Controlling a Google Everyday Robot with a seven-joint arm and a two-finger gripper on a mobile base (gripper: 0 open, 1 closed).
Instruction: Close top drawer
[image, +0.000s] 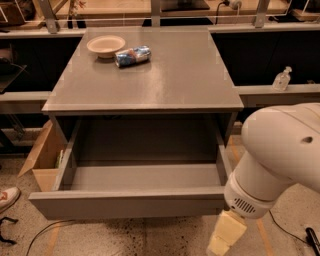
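Note:
The top drawer (130, 202) is a wide matte-grey drawer pulled fully out of the grey cabinet (150, 85). Its inside is bare, and its plain flat front faces me low in the view. My white arm comes in from the right. My gripper (223, 237), cream coloured, hangs at the bottom edge just below and in front of the drawer front's right end. Its tips run out of the picture. The lower drawers are hidden under the open one.
A beige bowl (106, 46) and a lying blue-and-white can (132, 55) sit on the cabinet top at the back left. An open cardboard box (44, 155) stands on the floor to the left. A shoe (8, 197) and cables lie on the speckled floor.

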